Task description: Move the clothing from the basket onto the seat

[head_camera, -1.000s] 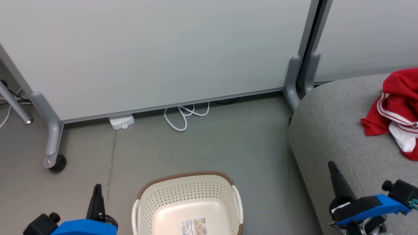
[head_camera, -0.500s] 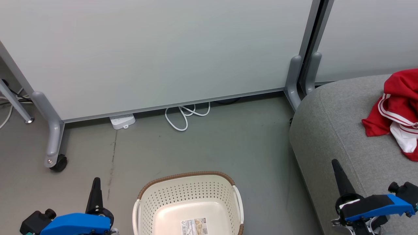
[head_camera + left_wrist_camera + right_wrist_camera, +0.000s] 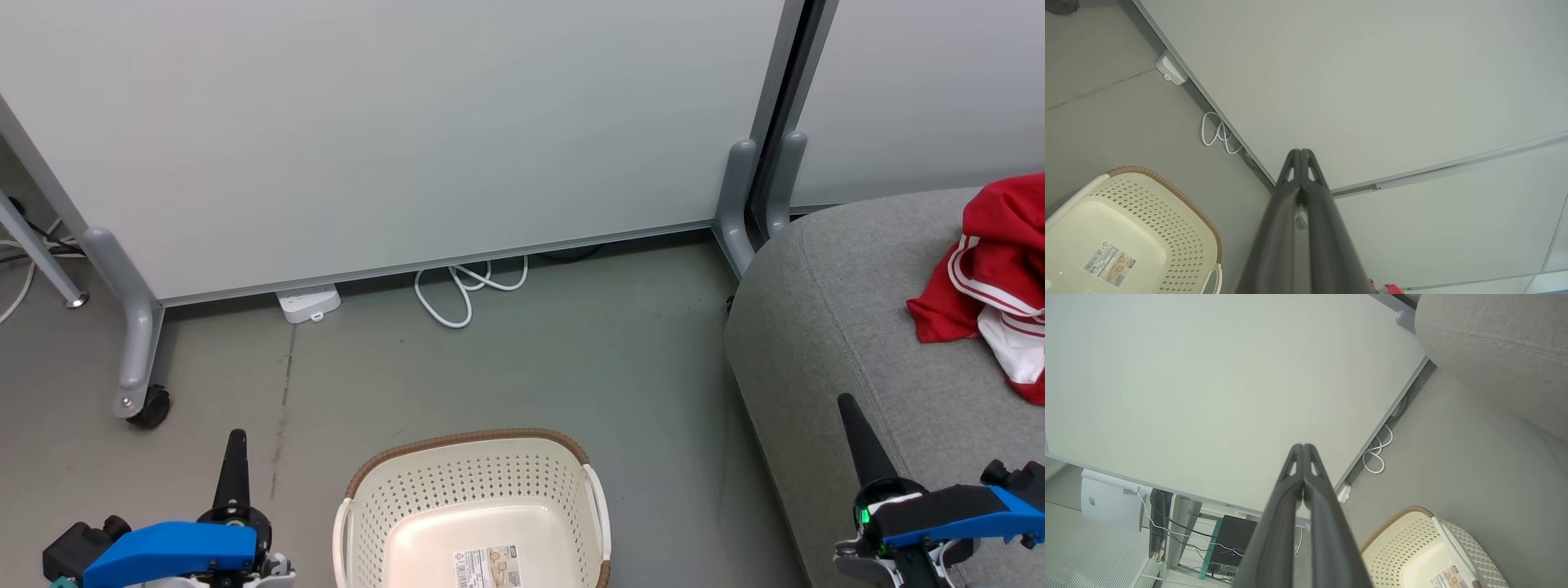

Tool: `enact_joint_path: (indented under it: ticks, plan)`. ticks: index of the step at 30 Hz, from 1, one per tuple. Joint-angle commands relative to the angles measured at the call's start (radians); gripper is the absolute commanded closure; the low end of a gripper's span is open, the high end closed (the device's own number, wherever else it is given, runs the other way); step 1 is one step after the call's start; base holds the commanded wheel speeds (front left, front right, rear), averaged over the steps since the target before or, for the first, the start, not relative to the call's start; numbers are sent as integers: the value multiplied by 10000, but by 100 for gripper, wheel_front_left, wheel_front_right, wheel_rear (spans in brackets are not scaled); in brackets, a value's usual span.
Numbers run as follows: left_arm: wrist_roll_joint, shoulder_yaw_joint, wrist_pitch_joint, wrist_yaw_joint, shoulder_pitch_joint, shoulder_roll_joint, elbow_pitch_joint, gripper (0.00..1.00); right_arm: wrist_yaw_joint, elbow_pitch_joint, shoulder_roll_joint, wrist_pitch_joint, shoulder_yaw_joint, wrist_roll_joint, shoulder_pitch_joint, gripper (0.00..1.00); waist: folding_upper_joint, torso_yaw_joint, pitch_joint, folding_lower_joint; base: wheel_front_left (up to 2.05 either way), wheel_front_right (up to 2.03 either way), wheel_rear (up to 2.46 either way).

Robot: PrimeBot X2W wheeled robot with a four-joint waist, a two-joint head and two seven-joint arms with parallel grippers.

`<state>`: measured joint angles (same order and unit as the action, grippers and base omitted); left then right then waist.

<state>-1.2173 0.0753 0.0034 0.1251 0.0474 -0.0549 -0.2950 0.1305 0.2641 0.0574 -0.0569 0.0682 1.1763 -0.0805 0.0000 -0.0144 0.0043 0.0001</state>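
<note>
The head camera looks down on floor (image 3: 571,367) and basket (image 3: 465,438); both wrist cameras face the partition (image 3: 408,122), sharing the basket.

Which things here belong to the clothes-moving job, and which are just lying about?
Job in hand: clothing; basket; seat.
Lying about: power strip; white cable; partition panel; castor wheel.

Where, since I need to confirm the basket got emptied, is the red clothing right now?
In the head view the clothing lies on the seat at the far right edge, beyond the right gripper and apart from the basket on the floor.
</note>
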Motion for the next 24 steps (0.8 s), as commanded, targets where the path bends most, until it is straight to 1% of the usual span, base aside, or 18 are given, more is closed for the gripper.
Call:
enact_joint_path:
  ticks: [1, 24]
  plan:
    - [-292, 54, 87, 58, 264, -1, 125, 100, 3, -122, -18, -53, 57, 342, -279, 100, 0, 5, -1, 0, 0, 0, 0]
    - [-2044, 244, 589, 75, 464, 22, 315, 100, 3, -165, -51, -318, 265, 2271, -304, 100, 0, 64, -7, 0, 0, 0, 0]
